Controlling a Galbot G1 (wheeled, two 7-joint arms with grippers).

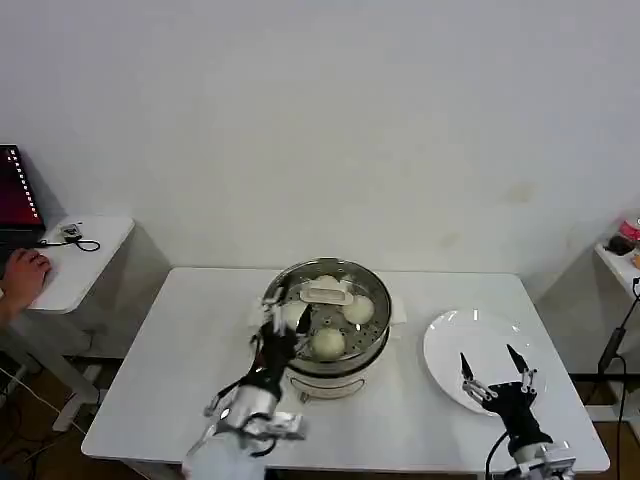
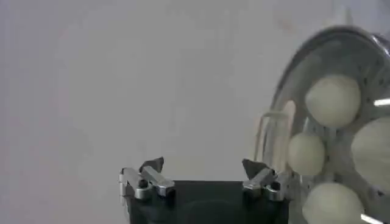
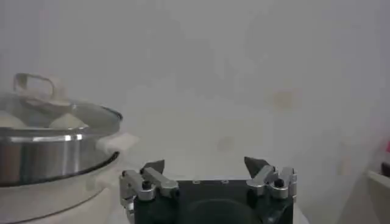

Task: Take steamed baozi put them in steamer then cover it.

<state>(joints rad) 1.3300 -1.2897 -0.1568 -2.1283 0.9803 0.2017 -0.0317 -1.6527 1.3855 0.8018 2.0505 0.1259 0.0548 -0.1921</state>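
Note:
The shiny steamer (image 1: 300, 372) stands mid-table on its white base, and the glass cover (image 1: 372, 290) lies on its rim with the whitish handle (image 1: 327, 294) at the centre. Through the glass I see cream-white steamed baozi (image 1: 328, 343) (image 1: 358, 310). My left gripper (image 1: 285, 320) is open, above the left part of the steamer's cover, holding nothing. In the left wrist view it (image 2: 203, 167) gapes, the covered steamer (image 2: 286, 109) at the picture's right, with several baozi (image 2: 333, 100) under the glass. My right gripper (image 1: 497, 372) is open above the white plate's near edge. In the right wrist view it (image 3: 204, 164) faces the wall, with the steamer (image 3: 49, 152) off to the left.
A bare white plate (image 1: 450, 345) lies to the right of the steamer. The white table (image 1: 180, 340) has free room on its left side and along the front. A small side table (image 1: 75, 265) with a person's hand on it stands at the far left.

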